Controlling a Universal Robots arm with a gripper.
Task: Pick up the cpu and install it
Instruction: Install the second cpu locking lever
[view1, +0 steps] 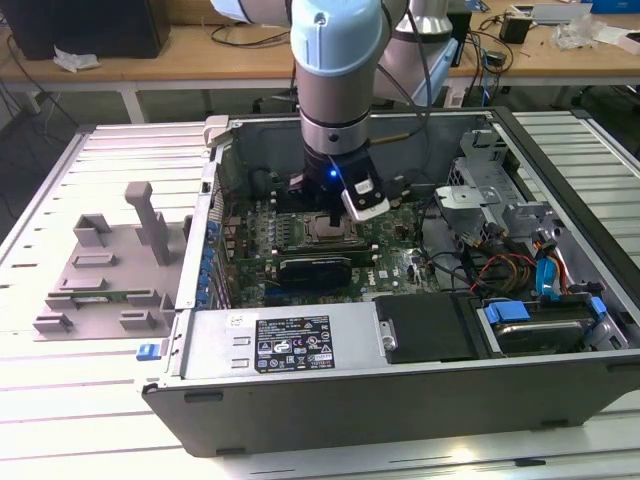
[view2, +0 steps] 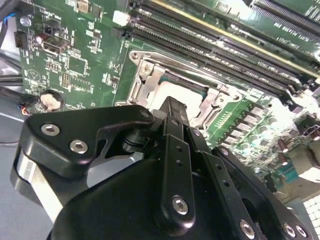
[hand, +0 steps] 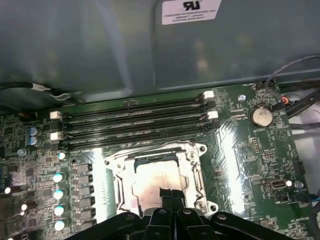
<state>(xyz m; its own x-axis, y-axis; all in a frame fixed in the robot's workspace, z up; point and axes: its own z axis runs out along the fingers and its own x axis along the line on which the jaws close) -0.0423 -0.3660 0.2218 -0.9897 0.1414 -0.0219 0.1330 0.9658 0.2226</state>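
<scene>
While we look into the open case:
Cpu (hand: 154, 184): seated in the motherboard socket (hand: 116, 167) — silvery top showing.
Pincer (hand: 169, 194): tips together on the cpu — closed, we judge.

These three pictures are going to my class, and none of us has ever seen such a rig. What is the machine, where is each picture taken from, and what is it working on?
The machine is a single robot arm reaching down into an open computer case that lies on a slatted table. The exterior view looks on from off the arm. Both wrist views come from cameras riding on the arm, so they look down past the black tool at the green motherboard. The tool sits right over the cpu, a flat silvery square lying inside the metal socket frame, next to long black memory slots. Whether the tool grips the cpu cannot be told. On the exterior view's left, a grey fixture tray rests on the table.
</scene>
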